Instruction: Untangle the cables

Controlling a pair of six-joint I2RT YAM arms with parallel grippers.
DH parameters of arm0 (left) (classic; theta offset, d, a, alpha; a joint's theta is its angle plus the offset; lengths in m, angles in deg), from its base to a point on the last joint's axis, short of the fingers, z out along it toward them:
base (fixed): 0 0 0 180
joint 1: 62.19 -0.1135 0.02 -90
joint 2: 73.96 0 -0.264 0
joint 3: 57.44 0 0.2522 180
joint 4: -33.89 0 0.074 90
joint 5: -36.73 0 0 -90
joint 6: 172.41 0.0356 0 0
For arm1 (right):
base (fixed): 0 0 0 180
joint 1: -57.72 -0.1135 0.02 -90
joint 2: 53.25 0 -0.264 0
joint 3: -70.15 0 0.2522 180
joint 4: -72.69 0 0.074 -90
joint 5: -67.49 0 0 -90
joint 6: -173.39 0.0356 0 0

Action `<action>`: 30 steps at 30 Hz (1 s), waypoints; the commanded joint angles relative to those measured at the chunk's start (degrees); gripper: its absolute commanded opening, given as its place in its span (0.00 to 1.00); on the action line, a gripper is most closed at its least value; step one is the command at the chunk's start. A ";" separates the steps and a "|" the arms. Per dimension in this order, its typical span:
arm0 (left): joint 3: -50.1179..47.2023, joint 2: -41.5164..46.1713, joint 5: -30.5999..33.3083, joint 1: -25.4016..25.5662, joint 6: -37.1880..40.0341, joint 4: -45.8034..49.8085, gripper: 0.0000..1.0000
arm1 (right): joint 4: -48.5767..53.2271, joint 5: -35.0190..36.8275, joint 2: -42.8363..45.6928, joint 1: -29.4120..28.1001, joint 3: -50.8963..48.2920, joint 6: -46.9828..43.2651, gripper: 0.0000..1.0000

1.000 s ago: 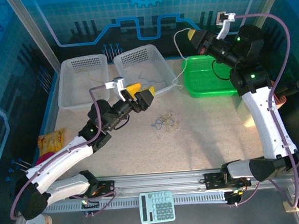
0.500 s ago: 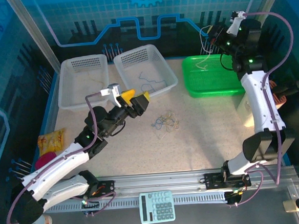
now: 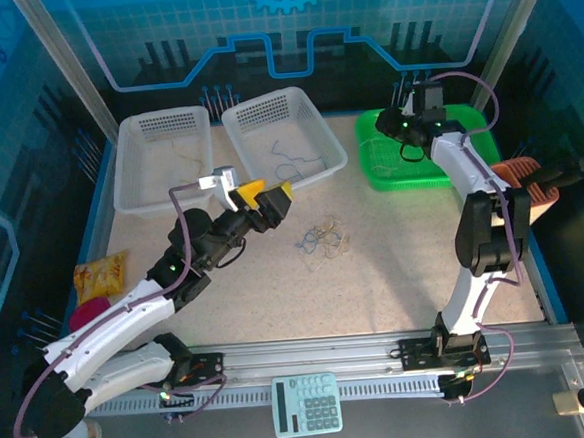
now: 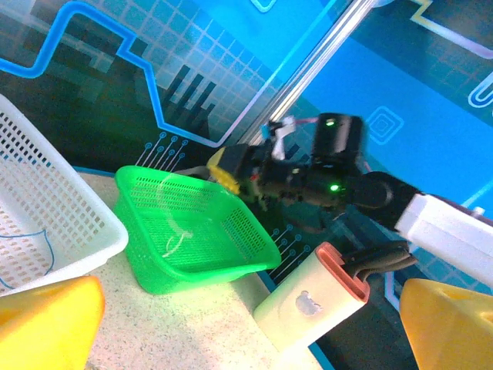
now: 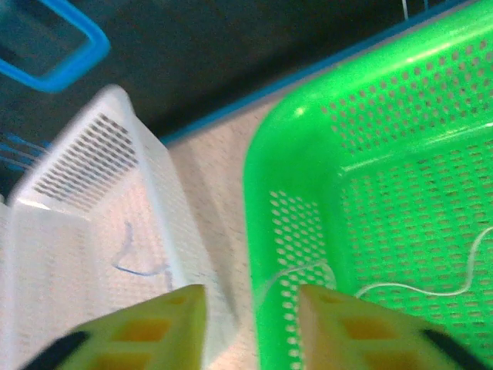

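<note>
A small tangle of cables, whitish, tan and blue-grey, lies on the table's middle. My left gripper hovers open just left of it, its yellow fingertips wide apart with nothing between them. A whitish cable lies inside the green basket. My right gripper hangs open over that basket's left wall, nothing between its fingers; from above the right gripper sits at the basket's back left. A blue cable lies in the right white basket, and a pale cable in the left white basket.
A tan box with an orange rim stands right of the green basket. A snack packet lies at the table's left edge. A calculator rests on the rail in front.
My right arm has swung down from high over the green basket and its gripper has opened; the whitish cable it held up now lies in the basket. The left arm barely moved.
</note>
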 commanded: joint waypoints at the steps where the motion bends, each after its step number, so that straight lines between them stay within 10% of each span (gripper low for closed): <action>1: 0.75 1.31 0.05 -0.32 -0.46 2.28 0.99 | 2.42 2.43 0.87 -0.27 0.24 -1.80 0.47; 17: 1.05 1.92 1.64 -0.24 -0.66 7.80 0.99 | -0.06 -1.27 17.00 -2.70 -9.24 0.63 0.61; 30: -2.52 0.89 7.91 -0.26 -0.83 21.28 0.99 | -0.92 5.90 31.46 -22.62 -35.76 -0.42 0.61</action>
